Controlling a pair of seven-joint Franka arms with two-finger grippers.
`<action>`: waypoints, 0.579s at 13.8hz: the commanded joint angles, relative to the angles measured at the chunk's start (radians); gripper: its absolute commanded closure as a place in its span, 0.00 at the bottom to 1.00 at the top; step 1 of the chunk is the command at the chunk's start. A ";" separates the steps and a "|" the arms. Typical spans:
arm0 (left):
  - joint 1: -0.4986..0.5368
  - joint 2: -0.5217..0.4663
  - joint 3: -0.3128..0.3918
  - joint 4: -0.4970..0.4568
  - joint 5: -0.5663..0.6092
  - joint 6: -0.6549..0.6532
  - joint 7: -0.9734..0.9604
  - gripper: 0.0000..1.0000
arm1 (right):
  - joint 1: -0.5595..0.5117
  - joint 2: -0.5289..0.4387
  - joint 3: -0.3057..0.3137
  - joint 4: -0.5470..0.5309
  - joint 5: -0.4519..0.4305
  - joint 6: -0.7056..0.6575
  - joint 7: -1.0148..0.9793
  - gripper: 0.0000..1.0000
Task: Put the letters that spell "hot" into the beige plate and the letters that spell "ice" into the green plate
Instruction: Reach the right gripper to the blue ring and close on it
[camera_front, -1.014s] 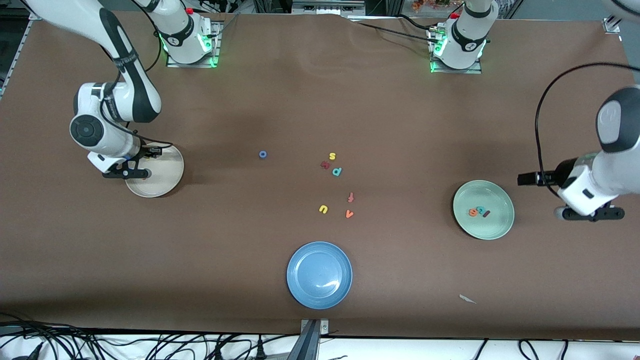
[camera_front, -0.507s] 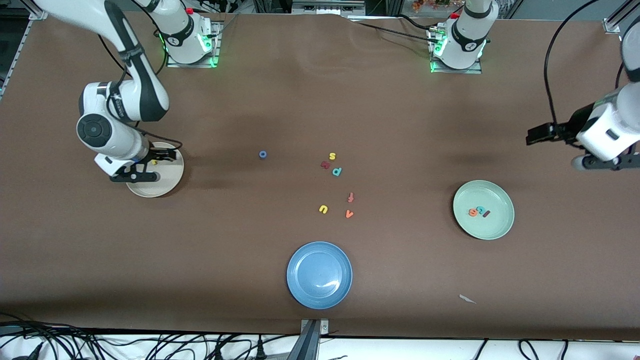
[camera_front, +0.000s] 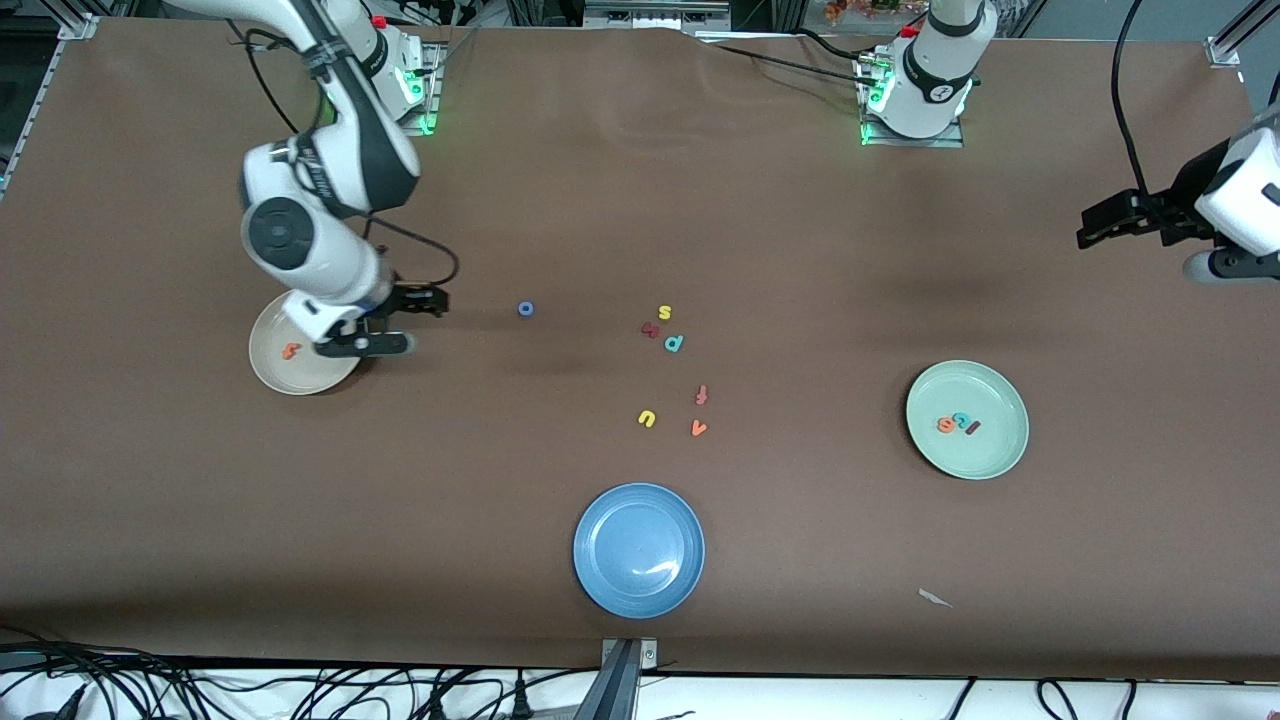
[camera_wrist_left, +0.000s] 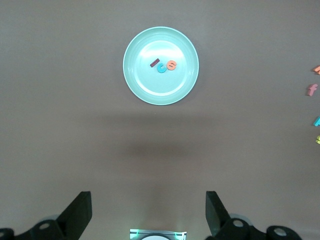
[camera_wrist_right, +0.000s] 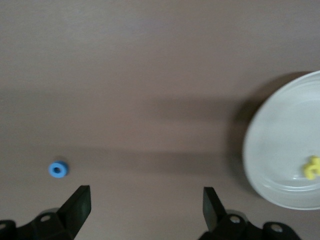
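Note:
The beige plate lies toward the right arm's end of the table with the orange t in it. In the right wrist view the same plate also holds the yellow h. My right gripper is open and empty, over bare table at the plate's edge. The blue o lies alone on the table between that plate and the middle. The green plate holds the dark red i, teal c and orange e. My left gripper hangs open and empty, high at its own end.
Mid-table lie loose letters: a yellow s, a dark red one, a teal p, a red-orange f, a yellow u and an orange v. A blue plate sits near the front edge.
My right gripper opened over the beige plate, left the yellow h there, and swung off toward the blue o. The left arm drew up and away from the green plate.

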 joint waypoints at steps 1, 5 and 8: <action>-0.022 -0.030 0.015 -0.012 -0.017 -0.001 0.022 0.00 | 0.050 0.082 0.039 0.018 0.015 0.071 0.143 0.01; -0.024 -0.023 0.013 0.002 -0.007 0.039 0.010 0.00 | 0.134 0.177 0.044 0.013 0.014 0.224 0.173 0.01; -0.022 -0.015 0.013 0.004 -0.008 0.058 0.011 0.00 | 0.157 0.207 0.044 0.013 0.010 0.244 0.183 0.01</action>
